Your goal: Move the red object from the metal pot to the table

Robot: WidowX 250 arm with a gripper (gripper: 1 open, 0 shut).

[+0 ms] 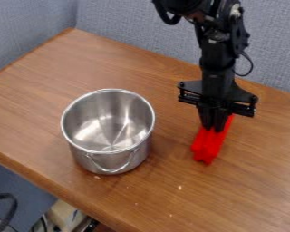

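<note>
The red object (pixel 208 145) lies flat on the table (pixel 75 63), just right of the metal pot (pixel 108 130). My gripper (pixel 217 125) hangs straight down over it, and its dark fingers (pixel 217 113) are drawn together over the block's far part, which they partly hide. The near part of the block shows below the fingertips, and its long side rests on the wood. The shiny, round pot has nothing in it, and its small handle faces the front edge.
The table's front edge runs diagonally close below the pot. Behind the table are a grey wall and a dark cable beside the arm. Bare wood lies to the left and behind the pot.
</note>
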